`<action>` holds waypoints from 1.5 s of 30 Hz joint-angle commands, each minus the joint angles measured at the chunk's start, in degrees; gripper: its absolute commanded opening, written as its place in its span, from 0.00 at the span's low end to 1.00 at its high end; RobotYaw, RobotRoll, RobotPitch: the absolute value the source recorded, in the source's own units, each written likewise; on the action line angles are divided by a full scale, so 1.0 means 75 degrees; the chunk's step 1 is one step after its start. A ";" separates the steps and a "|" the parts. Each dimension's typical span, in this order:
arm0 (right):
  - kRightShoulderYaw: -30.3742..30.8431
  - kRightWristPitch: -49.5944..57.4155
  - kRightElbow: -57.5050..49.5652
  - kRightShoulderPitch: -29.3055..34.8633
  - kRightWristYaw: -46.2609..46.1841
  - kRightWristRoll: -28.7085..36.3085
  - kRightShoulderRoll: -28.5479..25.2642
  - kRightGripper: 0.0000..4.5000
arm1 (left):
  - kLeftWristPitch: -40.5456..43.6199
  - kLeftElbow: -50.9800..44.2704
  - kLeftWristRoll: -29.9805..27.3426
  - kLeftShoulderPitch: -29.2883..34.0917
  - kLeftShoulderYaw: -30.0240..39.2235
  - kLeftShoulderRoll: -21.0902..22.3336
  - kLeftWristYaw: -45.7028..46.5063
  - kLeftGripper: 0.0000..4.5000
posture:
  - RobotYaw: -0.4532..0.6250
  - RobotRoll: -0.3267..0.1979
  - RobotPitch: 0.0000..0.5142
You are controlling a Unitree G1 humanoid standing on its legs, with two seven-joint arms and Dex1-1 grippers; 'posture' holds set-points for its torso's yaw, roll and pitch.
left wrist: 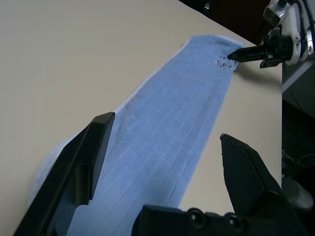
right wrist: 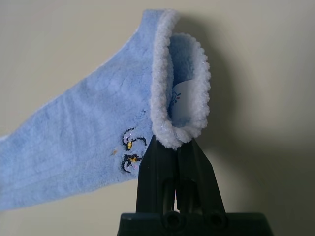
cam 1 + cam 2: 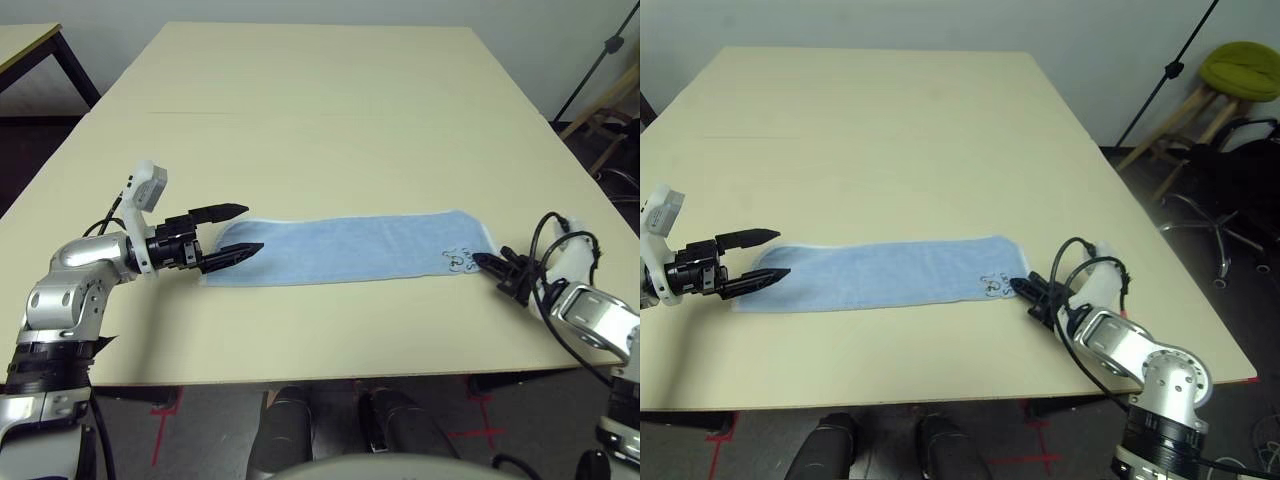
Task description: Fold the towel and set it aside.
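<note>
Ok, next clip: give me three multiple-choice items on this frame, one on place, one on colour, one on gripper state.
1. Where does the towel lie?
A. Stretched flat between the two grippers
B. Draped over the far table edge
C. Bunched under the left forearm

2. What colour is the towel?
A. White
B. Light blue
C. Green

3. How do the grippers stand?
A. Both open
B. Left gripper open, right gripper pinching the towel's edge
C. Left shut on the towel, right open

Answers: 1 A, it runs as a long strip from one gripper to the other; 2 B, blue terry with pale edging; 3 B, the left fingers are spread apart, the right wrist view shows closed fingers on the curled edge.
</note>
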 commanded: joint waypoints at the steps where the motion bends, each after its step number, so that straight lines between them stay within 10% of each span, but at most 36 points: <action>1: -0.0172 0.0071 -0.0267 0.0167 0.0282 -0.0008 -0.0545 0.01 | 0.0015 0.0003 0.0099 0.0096 -0.0043 0.0110 -0.0011 1.00 | 0.51 0.62 0.25; 11: 0.2338 0.0528 -0.1744 -0.0899 0.2390 -0.0810 -0.2057 0.01 | 0.0097 -0.0060 0.0087 0.0068 -0.0140 -0.0001 0.0185 1.00 | 0.51 0.62 0.25; 20: 0.4486 0.0959 -0.1187 -0.2221 0.2879 -0.1982 -0.1069 0.01 | 0.0248 -0.0563 -0.0056 0.0494 -0.0013 -0.0127 0.0572 1.00 | 0.56 0.62 0.26; 40: 0.5114 0.1443 -0.0572 -0.2724 0.3448 -0.3733 0.0653 0.01 | 0.0326 -0.0891 -0.0158 0.0690 -0.0014 -0.0272 0.0999 1.00 | 0.60 0.62 0.24; 45: 0.4733 0.1633 -0.0909 -0.2933 0.3942 -0.3568 0.0437 0.30 | 0.0463 -0.0913 -0.0145 0.0432 -0.0067 -0.0480 0.1344 1.00 | 0.59 0.62 0.22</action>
